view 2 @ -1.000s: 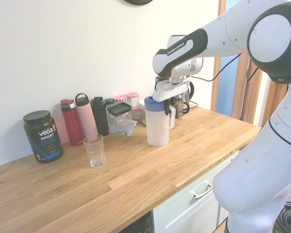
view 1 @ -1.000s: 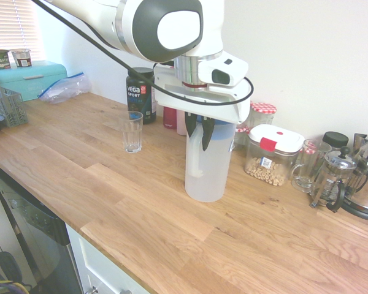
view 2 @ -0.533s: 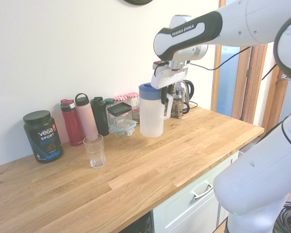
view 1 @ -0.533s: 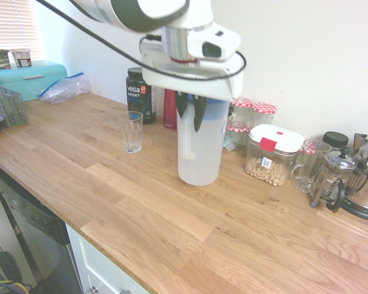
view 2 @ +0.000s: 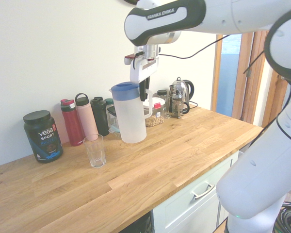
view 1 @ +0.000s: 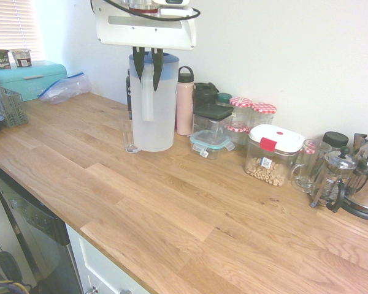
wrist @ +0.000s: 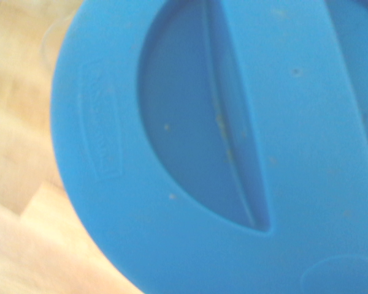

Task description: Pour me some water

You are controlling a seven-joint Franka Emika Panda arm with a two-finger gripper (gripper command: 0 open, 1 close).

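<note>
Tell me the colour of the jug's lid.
Blue. The jug's lid shows best in the wrist view, filling most of the picture.

The arm [view 2: 194, 14] is showing glossy white rounded shells with dark grey, near-black bands at its joints. One band [view 2: 160, 12] is carrying white capital lettering that reads FRANKA EMIKA. A thin black cable [view 2: 203, 48] is trailing off the arm near the wrist. Below the wrist, a flat white rectangular hand block [view 1: 146, 30] is sitting with a long grey slot along its side, and a black cable [view 1: 153, 11] is looping over it. The gripper [view 1: 148, 66] is ending in 2 slim black fingers [view 1: 138, 61] that are tapering to points. A small dark red patch [view 2: 130, 57] is showing beside the wrist.
</note>
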